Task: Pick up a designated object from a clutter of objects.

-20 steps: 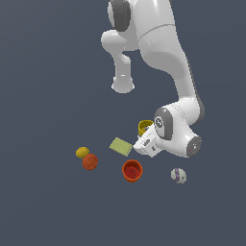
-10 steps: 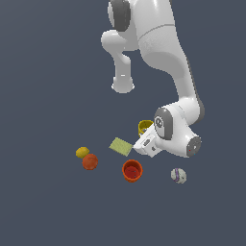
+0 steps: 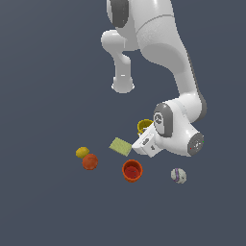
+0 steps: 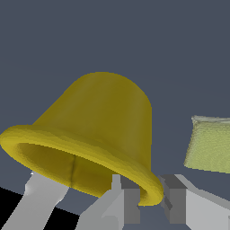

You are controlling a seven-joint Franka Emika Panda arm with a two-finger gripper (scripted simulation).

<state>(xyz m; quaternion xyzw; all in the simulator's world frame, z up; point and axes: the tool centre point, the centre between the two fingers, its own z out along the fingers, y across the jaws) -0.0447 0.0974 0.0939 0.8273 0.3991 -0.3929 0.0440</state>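
Slightly shifted from half a second ago, pincer (image 4: 146,197) straddling the yellow cup's (image 4: 96,130) rim, one finger inside, one outside, grip uncertain, cup beside green pad (image 3: 120,146), behind red-orange cup (image 3: 132,170)

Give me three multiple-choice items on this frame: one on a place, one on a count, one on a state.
1. Which thing lies between the yellow cup and the orange ball in the exterior view?
A. white-purple ball
B. pale-green pad
C. blue block

2. How many balls lie in the scene?
A. one
B. three
C. five

3. How does the end effector stand to the yellow cup?
A. fingers either side of its rim
B. far above it
C. inside the red-orange cup

Answers: 1 B, the pale-green pad sits between them. 2 B, yellow, orange, white-purple. 3 A, the wrist view shows the rim between the fingers.
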